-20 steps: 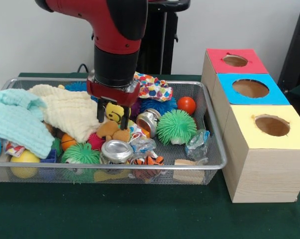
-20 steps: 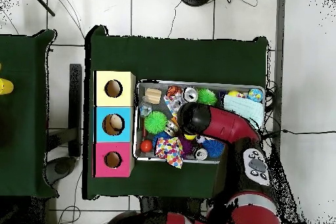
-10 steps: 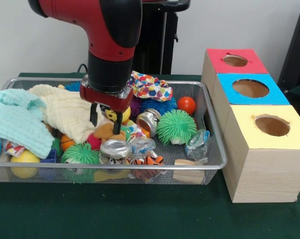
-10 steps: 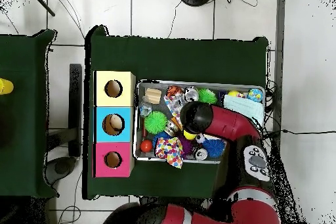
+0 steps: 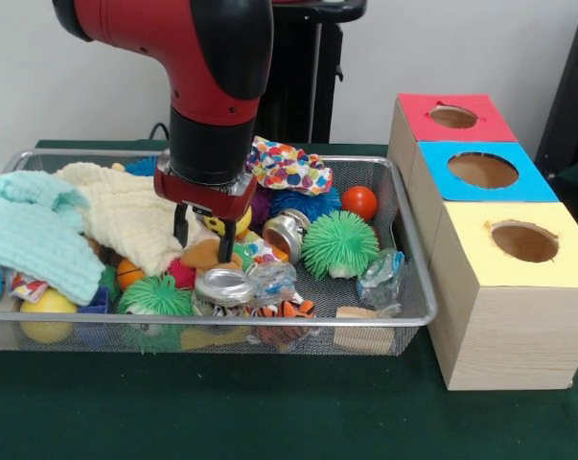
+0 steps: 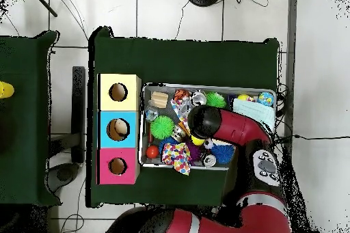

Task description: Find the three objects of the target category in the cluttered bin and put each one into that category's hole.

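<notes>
The red and black arm reaches down into the silver wire-mesh bin, which stands on the green table. Its gripper hangs low over the middle of the clutter, with two dark fingers apart, straddling a tan plush toy; whether they touch it I cannot tell. A yellow smiley ball sits just behind the fingers, partly hidden by the wrist.

Toward the bin's left end lie a pale mint knitted cloth and a cream waffle cloth, the cream one reaching up to the gripper. Along the bin's front wall sit a green spiky rubber ball, a round silver tin lid and a small wooden block. A larger green spiky ball rests toward the bin's right end, with a small shiny metal can just beside it and a smooth orange-red ball behind it near the back right corner. A multicoloured spotted cloth drapes along the back wall.

Beside the bin's right end stand three wooden boxes in a row, each with a round hole in its top: a red-topped box, a blue-topped box and a yellow-topped box. In the overhead view the arm covers the bin's middle.
</notes>
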You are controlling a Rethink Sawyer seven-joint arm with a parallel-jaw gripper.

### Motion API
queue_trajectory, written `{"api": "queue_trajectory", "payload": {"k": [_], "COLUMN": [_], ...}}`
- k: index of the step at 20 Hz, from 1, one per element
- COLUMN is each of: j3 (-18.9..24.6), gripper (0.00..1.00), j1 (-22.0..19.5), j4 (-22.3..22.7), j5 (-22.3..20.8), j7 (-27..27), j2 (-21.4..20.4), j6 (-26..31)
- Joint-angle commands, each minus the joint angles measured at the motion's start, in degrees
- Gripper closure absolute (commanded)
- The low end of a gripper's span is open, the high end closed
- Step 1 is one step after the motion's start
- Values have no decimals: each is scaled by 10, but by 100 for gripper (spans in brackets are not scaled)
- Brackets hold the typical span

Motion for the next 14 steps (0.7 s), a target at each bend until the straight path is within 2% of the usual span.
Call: {"api": "queue_trajectory", "payload": {"k": [1, 5, 14], "j3": [43, 70, 92], "gripper": [0, 0, 0], "j1": [-18, -35, -42], "j4": [3, 21, 35], "j5": [2, 25, 49], "j7": [60, 65, 72], "j2": [30, 23, 8], "j6": [-7, -3, 5]}}
